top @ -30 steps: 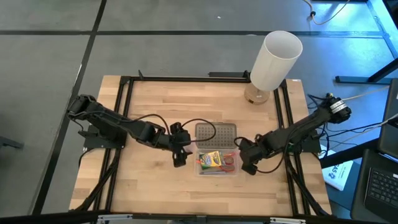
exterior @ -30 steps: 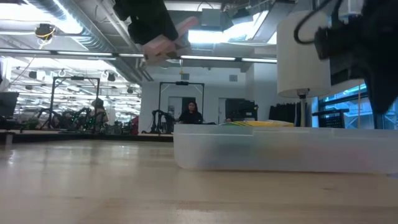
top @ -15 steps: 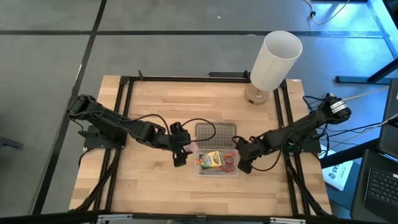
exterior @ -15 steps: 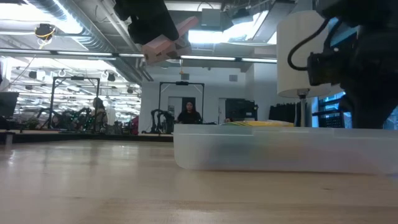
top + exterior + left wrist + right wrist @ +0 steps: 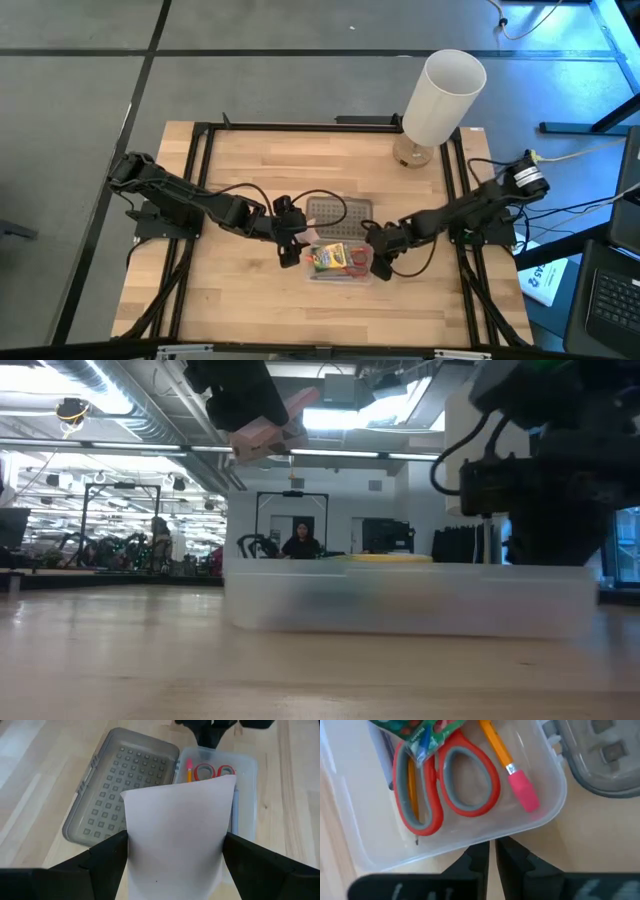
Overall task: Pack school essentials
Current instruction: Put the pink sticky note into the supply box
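Holding the pink pad (image 5: 175,835) pinched in the left gripper (image 5: 289,243), just beside the clear box (image 5: 340,275), box lying rightward. Pressing the right gripper (image 5: 378,264), fingers together, against the box's right end.

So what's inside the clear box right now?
In the clear box: red-handled scissors, an orange pencil with pink eraser, a blue-grey pen, and the crayon box on top. Anything beneath the crayon box is covered.

The pink pad (image 5: 175,832) held by the left gripper (image 5: 172,865) hides most of the clear box (image 5: 245,795); only the scissors (image 5: 214,771) loops, a pencil end and a blue-grey pen show. In the right wrist view the crayon box (image 5: 417,731) is cut by the edge. In the low view the contents are blurred behind the wall
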Tool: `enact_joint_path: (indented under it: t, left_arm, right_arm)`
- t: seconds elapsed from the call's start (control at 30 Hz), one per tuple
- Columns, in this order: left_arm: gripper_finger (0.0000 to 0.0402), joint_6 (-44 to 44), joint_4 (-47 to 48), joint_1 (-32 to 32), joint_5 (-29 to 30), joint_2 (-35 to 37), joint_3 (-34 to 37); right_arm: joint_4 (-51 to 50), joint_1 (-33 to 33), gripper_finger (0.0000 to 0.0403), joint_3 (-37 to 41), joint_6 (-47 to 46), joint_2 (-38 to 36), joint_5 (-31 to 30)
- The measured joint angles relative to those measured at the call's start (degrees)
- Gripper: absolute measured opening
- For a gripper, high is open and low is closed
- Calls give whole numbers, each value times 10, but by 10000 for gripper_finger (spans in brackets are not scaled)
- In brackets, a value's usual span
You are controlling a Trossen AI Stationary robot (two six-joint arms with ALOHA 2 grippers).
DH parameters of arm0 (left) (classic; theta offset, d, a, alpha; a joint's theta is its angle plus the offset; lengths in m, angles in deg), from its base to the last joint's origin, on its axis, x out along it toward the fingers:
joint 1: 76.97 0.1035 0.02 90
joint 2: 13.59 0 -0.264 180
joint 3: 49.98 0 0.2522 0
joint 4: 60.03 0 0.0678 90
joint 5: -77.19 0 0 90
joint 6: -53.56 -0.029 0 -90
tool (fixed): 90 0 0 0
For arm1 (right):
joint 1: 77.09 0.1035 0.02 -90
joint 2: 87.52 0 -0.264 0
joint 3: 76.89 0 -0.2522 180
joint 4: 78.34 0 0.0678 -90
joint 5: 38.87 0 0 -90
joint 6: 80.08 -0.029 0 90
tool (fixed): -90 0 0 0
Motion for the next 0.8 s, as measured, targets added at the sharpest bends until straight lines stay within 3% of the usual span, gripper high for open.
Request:
enact_joint_path:
  t: [0.8]
  left_arm:
    - [302, 34, 52, -18, -10, 0, 0]
  right_arm:
    - [7, -89, 35, -253, 239, 201, 29]
